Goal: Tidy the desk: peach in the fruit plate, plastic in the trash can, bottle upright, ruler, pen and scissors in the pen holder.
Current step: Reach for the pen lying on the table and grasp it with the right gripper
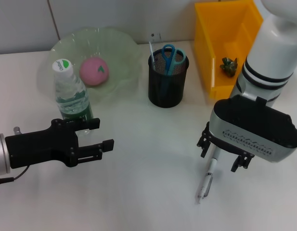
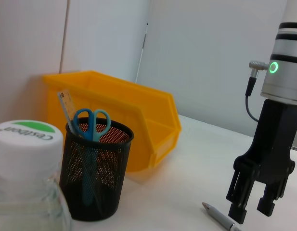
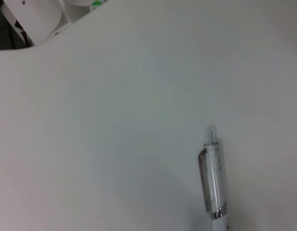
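The pen (image 1: 206, 182) lies flat on the white table, and in the right wrist view the pen (image 3: 213, 179) shows just below the camera. My right gripper (image 1: 220, 158) hovers open over its far end; in the left wrist view the right gripper (image 2: 251, 210) has its fingers apart just above the pen (image 2: 219, 219). The bottle (image 1: 69, 92) stands upright. My left gripper (image 1: 103, 133) is open and empty beside it. The peach (image 1: 94, 70) rests in the green fruit plate (image 1: 122, 43). Scissors (image 1: 171, 56) and ruler (image 1: 151, 48) stand in the black mesh pen holder (image 1: 166, 86). Green plastic (image 1: 228, 66) lies in the yellow trash can (image 1: 206, 53).
The yellow bin (image 2: 138, 120) stands just beside the pen holder (image 2: 94, 178) at the back right. A bottle cap (image 2: 24, 140) fills the near corner of the left wrist view. A light wall closes off the table's back edge.
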`<state>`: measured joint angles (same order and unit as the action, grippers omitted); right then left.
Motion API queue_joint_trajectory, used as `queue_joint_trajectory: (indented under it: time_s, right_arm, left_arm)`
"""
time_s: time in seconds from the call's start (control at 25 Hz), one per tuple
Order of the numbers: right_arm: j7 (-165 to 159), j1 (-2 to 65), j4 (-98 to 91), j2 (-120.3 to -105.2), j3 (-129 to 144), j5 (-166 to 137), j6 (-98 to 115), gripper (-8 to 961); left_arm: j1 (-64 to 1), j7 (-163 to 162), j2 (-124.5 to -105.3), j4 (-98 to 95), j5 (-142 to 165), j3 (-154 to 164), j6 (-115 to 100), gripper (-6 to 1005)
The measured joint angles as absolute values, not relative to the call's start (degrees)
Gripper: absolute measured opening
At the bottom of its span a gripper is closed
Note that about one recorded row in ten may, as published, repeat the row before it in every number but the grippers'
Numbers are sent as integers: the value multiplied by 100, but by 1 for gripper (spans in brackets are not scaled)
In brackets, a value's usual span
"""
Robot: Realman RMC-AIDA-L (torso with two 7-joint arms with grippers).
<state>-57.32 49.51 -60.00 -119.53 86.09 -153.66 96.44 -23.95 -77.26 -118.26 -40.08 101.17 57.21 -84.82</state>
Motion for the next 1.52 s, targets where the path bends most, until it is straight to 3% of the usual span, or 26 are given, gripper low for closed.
queue_joint_trajectory:
  time_s: [0.48, 0.68, 0.92, 1.52]
  right_arm:
    - [-5764, 4818, -5965, -11953, 8819, -15351, 9393, 704]
    - [-5760, 4800, -5965, -11953, 8854, -15350, 9332, 541]
    - [-5739, 4778, -5966, -11953, 8924, -15350, 9284, 540]
    - [-5693, 4785, -5763, -11953, 9006, -15336, 9008, 414]
  left_arm:
    - [-2429, -7726, -11824, -4008, 10116, 5688, -8464, 728]
    - [-2415, -7726, -11822, -4012, 10109, 5677, -8486, 728]
    - [-2397, -7726, -11821, -4017, 10107, 5689, -8490, 727]
    - [-2408, -7729, -11821, -4030, 10114, 5679, -8491, 727]
